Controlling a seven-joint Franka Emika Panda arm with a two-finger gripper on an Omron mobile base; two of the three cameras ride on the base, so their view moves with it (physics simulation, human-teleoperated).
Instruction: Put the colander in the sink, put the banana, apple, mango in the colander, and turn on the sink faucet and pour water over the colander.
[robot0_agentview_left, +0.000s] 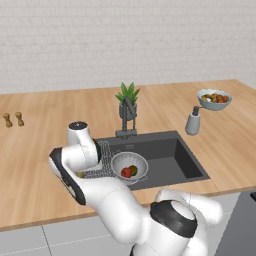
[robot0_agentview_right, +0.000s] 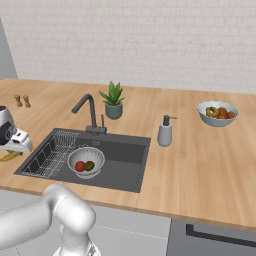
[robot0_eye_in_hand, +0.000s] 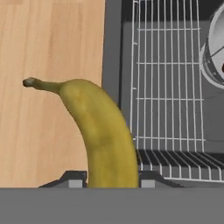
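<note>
The yellow banana (robot0_eye_in_hand: 103, 131) sits between the two fingertips of my gripper (robot0_eye_in_hand: 111, 179), which is shut on it. The banana is over the wooden counter, beside the sink's left rim. From the right base view the gripper (robot0_agentview_right: 13, 150) is at the far left with the banana (robot0_agentview_right: 8, 156) under it. The silver colander (robot0_agentview_left: 129, 164) (robot0_agentview_right: 86, 159) stands in the dark sink (robot0_agentview_left: 176, 154) (robot0_agentview_right: 126, 154). It holds the red apple (robot0_agentview_left: 126, 172) (robot0_agentview_right: 80, 166) and the mango (robot0_agentview_left: 133, 170) (robot0_agentview_right: 90, 165). The faucet (robot0_agentview_left: 128, 117) (robot0_agentview_right: 88, 111) stands behind the basin, with no water in view.
A flat wire rack (robot0_eye_in_hand: 166, 78) (robot0_agentview_right: 52, 152) covers the sink's left part. A potted plant (robot0_agentview_right: 113, 102), a soap dispenser (robot0_agentview_right: 165, 131) and a bowl of mixed fruit (robot0_agentview_right: 218, 113) stand on the counter behind and to the right. Two small shakers (robot0_agentview_left: 13, 119) stand far left.
</note>
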